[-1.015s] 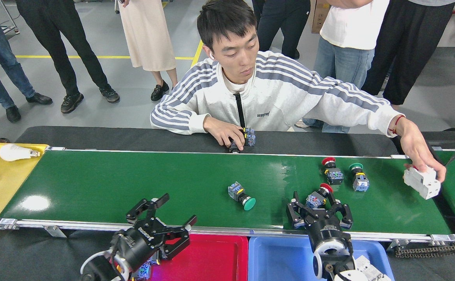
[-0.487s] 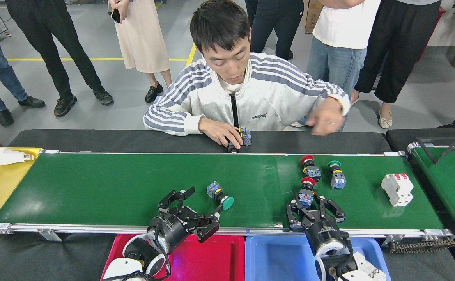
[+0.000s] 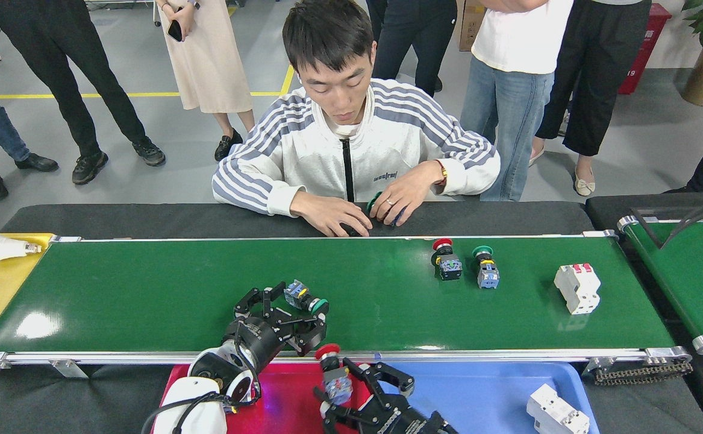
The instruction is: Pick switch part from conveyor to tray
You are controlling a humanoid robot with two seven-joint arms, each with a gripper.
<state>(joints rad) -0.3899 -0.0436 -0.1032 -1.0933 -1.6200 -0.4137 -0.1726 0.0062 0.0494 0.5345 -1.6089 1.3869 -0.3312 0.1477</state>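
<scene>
On the conveyor (image 3: 146, 289), two push-button switches (image 3: 447, 260) are set side by side at the far right, with a circuit breaker (image 3: 578, 288) to their right. Two trays (image 3: 496, 392) are placed side by side at the near edge; another breaker (image 3: 553, 411) lies in the right one.

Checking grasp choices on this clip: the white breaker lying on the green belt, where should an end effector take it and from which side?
From above, I would close across the two long flat sides of the white breaker on the conveyor. It lies blocky with bare belt all round, and its red toggles sit at the far end, so grip mid-body.
</scene>
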